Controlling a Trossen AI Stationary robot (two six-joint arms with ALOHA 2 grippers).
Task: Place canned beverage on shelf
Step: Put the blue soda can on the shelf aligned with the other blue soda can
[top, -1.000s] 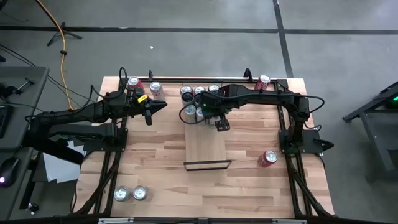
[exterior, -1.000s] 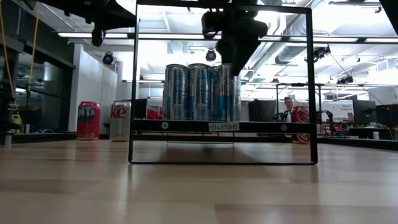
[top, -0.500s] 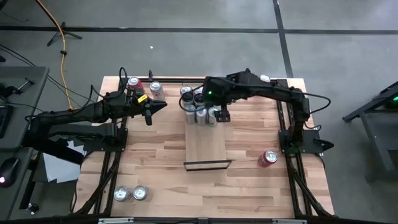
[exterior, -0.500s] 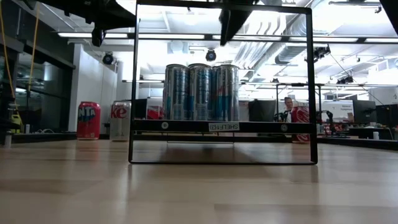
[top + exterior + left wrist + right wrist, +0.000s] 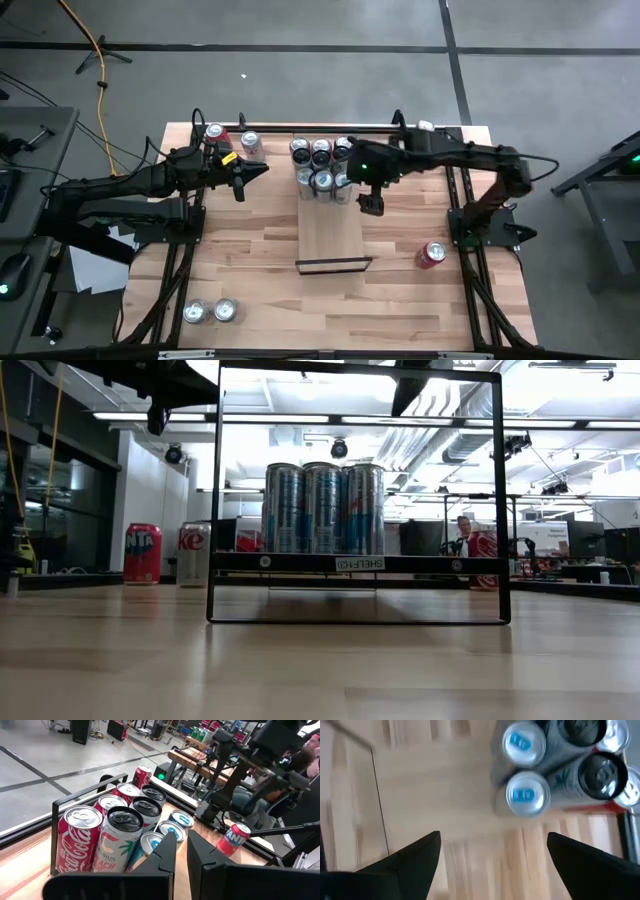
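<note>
Right gripper (image 5: 371,206) — centre of the high view, just right of the shelf's far end; fingers spread wide, nothing between them, which suits a tool that has let its load go and stands clear of it. In its own wrist view the two dark fingers (image 5: 415,855) frame bare wood, with the can tops beyond them.

Shelf (image 5: 334,240) — pale narrow board, centre of the high view, black rails at its short ends; near end bare, so room is left for more.

Cans on shelf (image 5: 322,167) — packed cluster at the upper end of the board, touching one another; in the low view three tall silver-blue cans (image 5: 323,508) stand upright, side by side on the raised board. Packing them tight at the back likely keeps the front free.

Left gripper (image 5: 240,180) — upper left of centre in the high view, fingers closed on nothing, waiting beside two cans (image 5: 232,139) at the table's top edge.

Loose stock — red can (image 5: 431,254) standing at lower right; pair of cans (image 5: 209,312) at lower left. Judged: placing done, further cans still off the shelf.
</note>
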